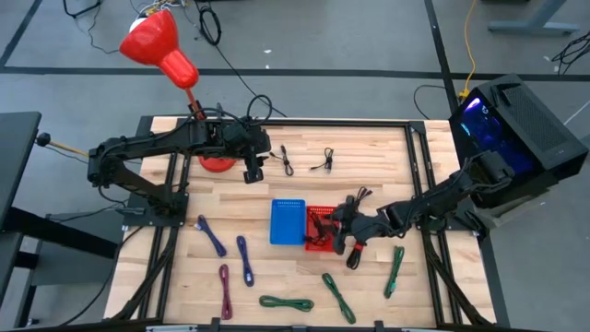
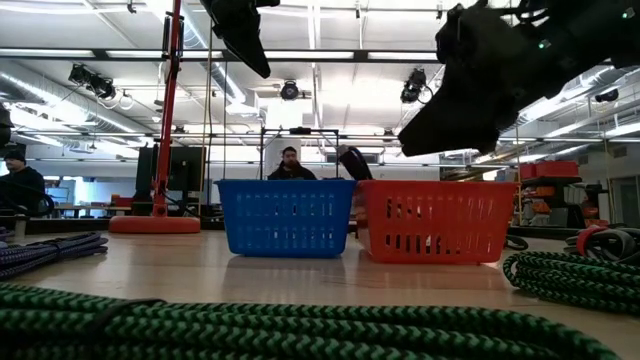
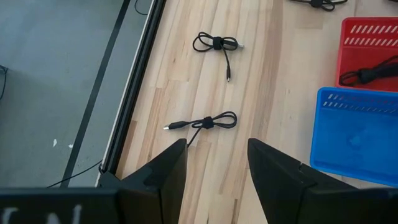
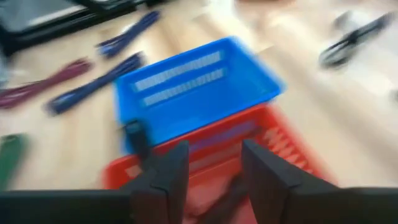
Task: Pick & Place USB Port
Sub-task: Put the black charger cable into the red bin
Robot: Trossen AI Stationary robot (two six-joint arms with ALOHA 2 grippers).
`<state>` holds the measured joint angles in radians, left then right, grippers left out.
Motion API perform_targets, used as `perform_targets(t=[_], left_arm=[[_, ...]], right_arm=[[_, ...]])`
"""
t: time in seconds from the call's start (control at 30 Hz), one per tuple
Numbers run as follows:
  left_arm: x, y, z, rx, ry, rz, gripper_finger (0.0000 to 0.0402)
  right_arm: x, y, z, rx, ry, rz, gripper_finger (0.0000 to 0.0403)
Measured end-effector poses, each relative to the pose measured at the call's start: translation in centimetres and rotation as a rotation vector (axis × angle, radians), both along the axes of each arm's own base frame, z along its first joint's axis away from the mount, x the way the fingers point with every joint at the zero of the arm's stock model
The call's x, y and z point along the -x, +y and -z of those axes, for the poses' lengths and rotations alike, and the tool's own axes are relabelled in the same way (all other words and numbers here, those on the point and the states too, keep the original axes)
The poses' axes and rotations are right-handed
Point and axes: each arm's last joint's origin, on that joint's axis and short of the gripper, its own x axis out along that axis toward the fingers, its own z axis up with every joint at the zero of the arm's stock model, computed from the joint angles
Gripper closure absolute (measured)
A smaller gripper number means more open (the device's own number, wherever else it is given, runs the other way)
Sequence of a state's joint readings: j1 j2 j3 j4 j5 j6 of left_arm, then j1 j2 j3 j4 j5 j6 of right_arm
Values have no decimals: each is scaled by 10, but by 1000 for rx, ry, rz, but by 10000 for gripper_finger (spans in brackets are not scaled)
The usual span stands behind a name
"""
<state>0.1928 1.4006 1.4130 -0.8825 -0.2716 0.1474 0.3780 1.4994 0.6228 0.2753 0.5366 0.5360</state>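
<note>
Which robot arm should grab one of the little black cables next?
Probably the left. The left gripper hangs open right beside the two black cables, and its wrist camera looks straight at them. The right gripper is busy over the red basket, farther away.

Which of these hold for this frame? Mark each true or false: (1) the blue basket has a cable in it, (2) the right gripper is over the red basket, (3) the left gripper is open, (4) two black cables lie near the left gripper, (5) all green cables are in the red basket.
1. False. The blue basket looks empty.
2. True. The right gripper hangs over the red basket, which already holds a black cable.
3. True. The left gripper has its fingers apart, holding nothing.
4. True. Two black cables lie on the table ahead of it.
5. False. The green cables lie on the table.
</note>
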Motion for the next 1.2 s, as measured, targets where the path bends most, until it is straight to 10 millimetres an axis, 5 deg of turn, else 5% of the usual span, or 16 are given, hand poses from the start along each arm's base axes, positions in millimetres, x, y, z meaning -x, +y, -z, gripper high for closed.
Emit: perform_targets(t=[0.4,0.53,0.67,0.87,1.2], left_arm=[[-9,6,11,30,18,-80,227],[-24,23,40,95,81,-140,227],[-34,43,91,207,84,-207,227],[-26,73,160,371,-18,-485,227],[-17,95,181,640,-347,-698,227]], right_arm=[[-7,-43,-11,205,30,59,254],[-3,-59,-34,291,-30,103,254],[6,-67,-57,323,-97,113,254],[16,-65,-73,331,-146,94,254],[16,-63,-71,368,-124,73,254]])
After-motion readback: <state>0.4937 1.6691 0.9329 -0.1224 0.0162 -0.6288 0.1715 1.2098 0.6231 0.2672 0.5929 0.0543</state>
